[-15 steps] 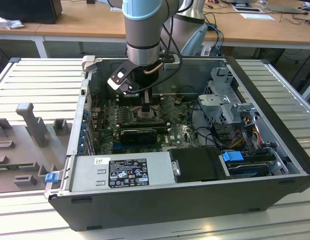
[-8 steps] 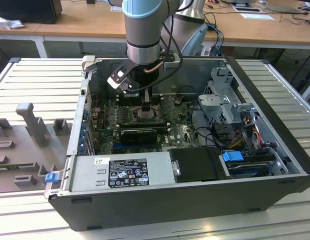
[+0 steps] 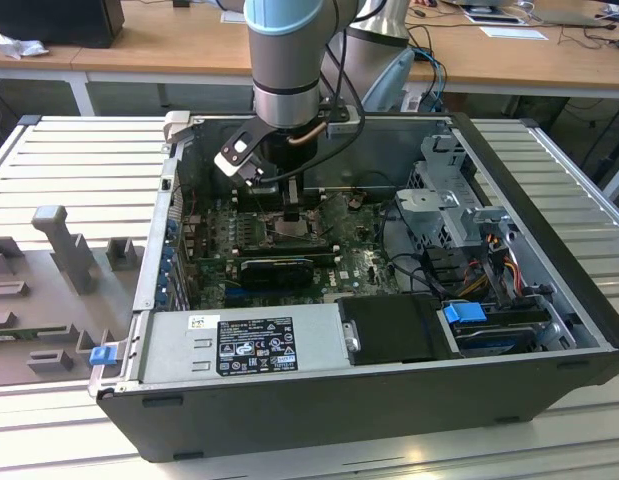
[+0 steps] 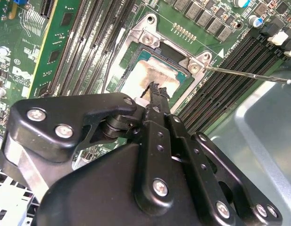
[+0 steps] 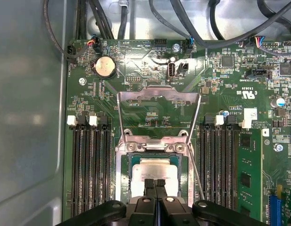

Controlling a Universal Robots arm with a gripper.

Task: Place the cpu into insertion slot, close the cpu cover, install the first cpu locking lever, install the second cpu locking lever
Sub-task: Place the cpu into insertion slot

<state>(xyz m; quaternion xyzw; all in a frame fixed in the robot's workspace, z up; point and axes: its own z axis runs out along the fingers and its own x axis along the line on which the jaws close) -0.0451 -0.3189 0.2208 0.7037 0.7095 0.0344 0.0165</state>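
cpu [image 5: 154, 170] seated flat in insertion slot [image 5: 129, 174], pale metal top up. Square, no long axis; edges parallel to memory slots [image 5: 91, 169] flanking both sides.
cpu cover [image 5: 136, 96] open, hinged at one slot edge, board visible through window.
Thin locking lever [image 5: 197, 169] along one slot side.
Fingers [image 5: 149, 187] pressed together, nothing between; tips at cpu top, contact unclear.
Motherboard [image 3: 219, 225] lies in open computer case [image 3: 339, 410], with power supply [image 3: 239, 340], on slatted counter [image 3: 79, 150].
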